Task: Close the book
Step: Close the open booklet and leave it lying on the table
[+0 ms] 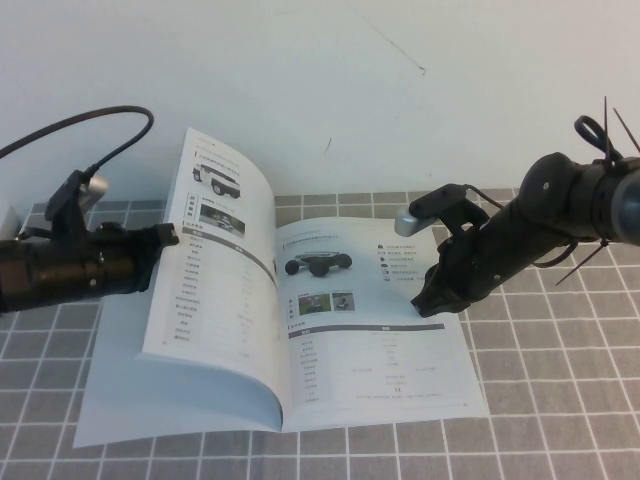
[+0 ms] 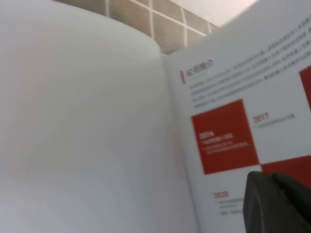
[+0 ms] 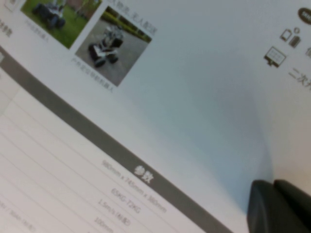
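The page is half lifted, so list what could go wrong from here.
1. The left gripper sits at the outer edge of the raised left page; pushing on may crease the bowed sheets rather than swing them over.
2. The right gripper is down on the right page; the closing page would likely land on it unless it withdraws.

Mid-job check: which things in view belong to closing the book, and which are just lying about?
Job:
- book, open, left pages raised
- left gripper, at the raised pages' outer edge
- right gripper, on the right-hand page

Lying about:
- tiled table
- black cable, far left
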Robot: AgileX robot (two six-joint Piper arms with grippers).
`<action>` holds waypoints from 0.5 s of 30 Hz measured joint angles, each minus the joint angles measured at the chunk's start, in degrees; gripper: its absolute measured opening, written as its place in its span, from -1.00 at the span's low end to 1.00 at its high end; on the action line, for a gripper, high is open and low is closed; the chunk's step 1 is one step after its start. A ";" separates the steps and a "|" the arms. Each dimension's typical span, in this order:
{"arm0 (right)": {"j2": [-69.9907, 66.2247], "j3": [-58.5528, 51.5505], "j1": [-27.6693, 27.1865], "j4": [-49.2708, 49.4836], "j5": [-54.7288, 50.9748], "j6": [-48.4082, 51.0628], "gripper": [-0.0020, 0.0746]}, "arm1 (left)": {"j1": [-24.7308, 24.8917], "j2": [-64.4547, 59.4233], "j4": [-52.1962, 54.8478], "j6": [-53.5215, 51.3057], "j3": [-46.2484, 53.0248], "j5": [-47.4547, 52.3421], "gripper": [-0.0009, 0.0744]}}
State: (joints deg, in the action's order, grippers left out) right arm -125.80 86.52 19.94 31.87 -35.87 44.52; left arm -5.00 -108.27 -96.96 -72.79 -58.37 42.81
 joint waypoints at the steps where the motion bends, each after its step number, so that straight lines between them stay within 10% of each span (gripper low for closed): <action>1: 0.00 0.00 0.00 0.00 0.00 0.00 -0.95 | 0.35 0.00 0.00 0.00 0.00 0.26 -0.99; 15: 1.22 0.00 0.00 -0.16 -0.41 0.51 -0.95 | 13.44 0.00 -0.14 -1.99 -4.21 1.99 -0.99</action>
State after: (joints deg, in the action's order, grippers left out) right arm -124.58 86.52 19.94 31.71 -36.28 45.03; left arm 8.44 -108.27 -97.11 -74.78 -62.58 44.80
